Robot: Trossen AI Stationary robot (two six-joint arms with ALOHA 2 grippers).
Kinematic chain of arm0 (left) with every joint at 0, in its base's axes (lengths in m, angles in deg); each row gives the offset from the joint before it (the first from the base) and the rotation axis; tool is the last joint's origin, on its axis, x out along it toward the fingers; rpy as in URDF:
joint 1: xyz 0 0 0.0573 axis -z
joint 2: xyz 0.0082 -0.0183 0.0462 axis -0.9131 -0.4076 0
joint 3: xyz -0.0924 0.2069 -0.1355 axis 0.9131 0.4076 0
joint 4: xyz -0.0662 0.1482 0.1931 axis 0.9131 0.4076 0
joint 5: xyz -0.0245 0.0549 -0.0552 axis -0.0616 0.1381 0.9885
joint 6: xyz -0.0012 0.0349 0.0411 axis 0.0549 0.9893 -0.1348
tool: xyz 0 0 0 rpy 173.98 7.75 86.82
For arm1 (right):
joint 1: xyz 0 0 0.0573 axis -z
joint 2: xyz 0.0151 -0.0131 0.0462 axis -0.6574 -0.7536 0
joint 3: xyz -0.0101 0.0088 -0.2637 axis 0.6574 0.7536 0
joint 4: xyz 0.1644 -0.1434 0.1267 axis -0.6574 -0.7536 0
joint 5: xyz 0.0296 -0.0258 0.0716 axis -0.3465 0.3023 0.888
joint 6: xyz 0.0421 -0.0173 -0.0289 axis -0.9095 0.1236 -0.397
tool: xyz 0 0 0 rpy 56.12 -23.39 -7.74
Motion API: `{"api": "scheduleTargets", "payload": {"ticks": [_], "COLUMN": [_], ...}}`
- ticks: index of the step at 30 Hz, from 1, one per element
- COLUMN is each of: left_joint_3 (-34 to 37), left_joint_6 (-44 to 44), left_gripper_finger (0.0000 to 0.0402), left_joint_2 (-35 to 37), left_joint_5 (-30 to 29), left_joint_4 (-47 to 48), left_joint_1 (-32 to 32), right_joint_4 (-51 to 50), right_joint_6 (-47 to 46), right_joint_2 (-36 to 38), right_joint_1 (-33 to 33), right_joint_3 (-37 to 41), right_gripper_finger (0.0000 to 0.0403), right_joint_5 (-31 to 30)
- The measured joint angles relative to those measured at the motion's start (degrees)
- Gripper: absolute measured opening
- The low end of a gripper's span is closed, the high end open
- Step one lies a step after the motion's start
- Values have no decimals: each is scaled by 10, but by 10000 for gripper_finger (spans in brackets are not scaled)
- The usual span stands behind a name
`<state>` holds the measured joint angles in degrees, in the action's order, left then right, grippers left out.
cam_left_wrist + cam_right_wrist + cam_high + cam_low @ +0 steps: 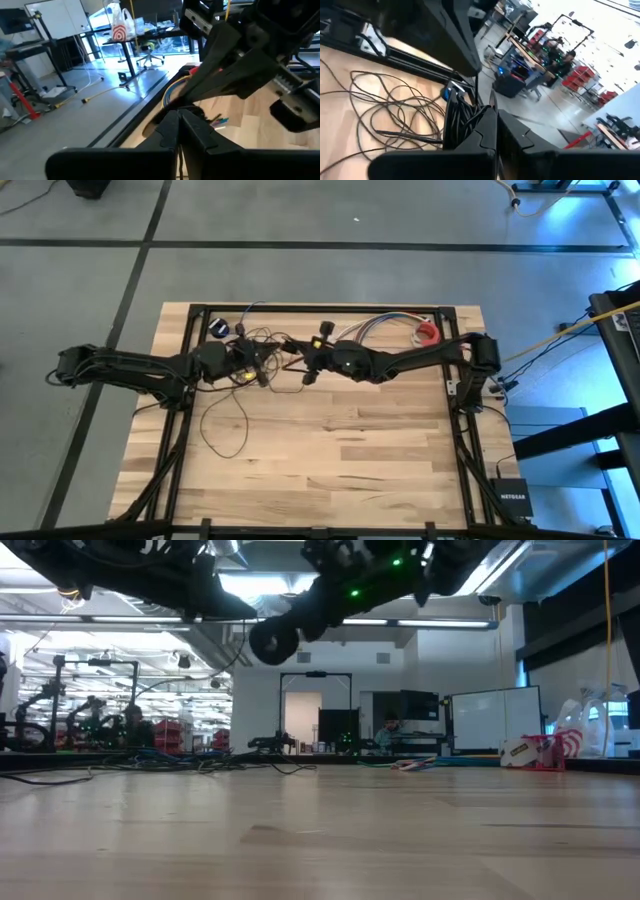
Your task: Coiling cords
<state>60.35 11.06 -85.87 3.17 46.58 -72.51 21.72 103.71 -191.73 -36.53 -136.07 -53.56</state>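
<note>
Nearest the lens in the right wrist view, the right gripper [496,117] shows its two dark fingers pressed together, strands of the cords [395,107] bunched right against their tips; whether a strand is actually pinched cannot be told. That view lays out the wire's many thin dark loops spread on the wooden table [340,145]. The left wrist view shows the left gripper [180,120] with its fingers likewise closed together, the right arm's dark body looming just beyond them, and a bundle of multicoloured wires [172,92] past that.

Only the high view gives the layout: both grippers meet near the table's far edge, left gripper [262,366] and right gripper [292,346] close to each other, with the cords [225,425] tangled between them and one long loop trailing toward the table's middle. A red object [428,332] lies by the far right corner.

From the low view the arms hang above the tabletop [320,840], and the cords show as thin dark lines lying at its far edge.
</note>
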Motion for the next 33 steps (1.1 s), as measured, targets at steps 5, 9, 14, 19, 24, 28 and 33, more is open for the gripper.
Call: {"api": "scheduleTargets", "payload": {"ticks": [5, 9, 14, 19, 24, 28, 33], "left_joint_3": [0, 0, -1, -1, -1, -1, -1], "left_joint_6": [-18, -50, -69, -72, -70, -45, -47], "left_gripper_finger": [3, 11, 16, 17, 17, 17, 17], "left_joint_2": [-2, -28, -64, -71, -71, -73, -90], "left_joint_5": [2, 15, 21, 24, 30, 27, 23], "left_joint_4": [-3, -6, -28, -57, -62, -64, -65], "left_joint_1": [0, 1, 2, 11, 33, 46, 42], "right_joint_4": [-12, -36, -52, -37, -3, 19, 38], "right_joint_6": [-17, -39, -57, -57, -57, -56, -56], "right_joint_2": [-38, -52, -54, -53, -53, -53, -52], "right_joint_1": [-1, -1, 0, 2, 4, 5, 4], "right_joint_3": [-46, -72, -78, -79, -79, -80, -80], "right_gripper_finger": [7, 7, 7, 7, 7, 7, 7], "right_joint_5": [-17, -22, -32, -52, -70, -65, -48]}}
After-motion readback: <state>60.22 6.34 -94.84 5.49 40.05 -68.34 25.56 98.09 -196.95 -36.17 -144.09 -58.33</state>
